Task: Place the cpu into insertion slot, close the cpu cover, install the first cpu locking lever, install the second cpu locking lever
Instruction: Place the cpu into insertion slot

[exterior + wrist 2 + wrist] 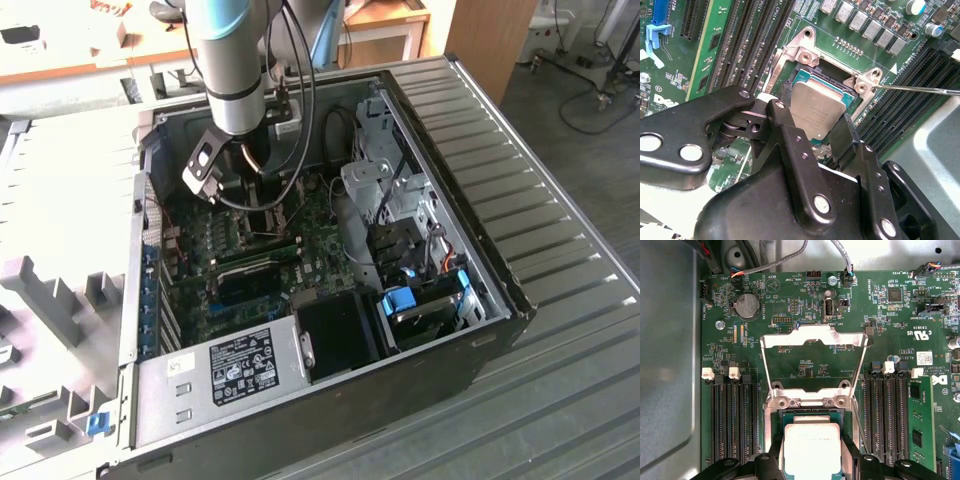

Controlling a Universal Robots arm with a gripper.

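Cpu [817,107], clamped in the gripper [814,111], is at the slot [790,415], cover [812,335] raised; seating likely demands level, square alignment.

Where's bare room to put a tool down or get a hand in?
Free: ribbed table on the exterior view's right of the case. Crowded: around the insertion slot, gripper gripping the cpu, memory slots both sides, cpu cover raised.
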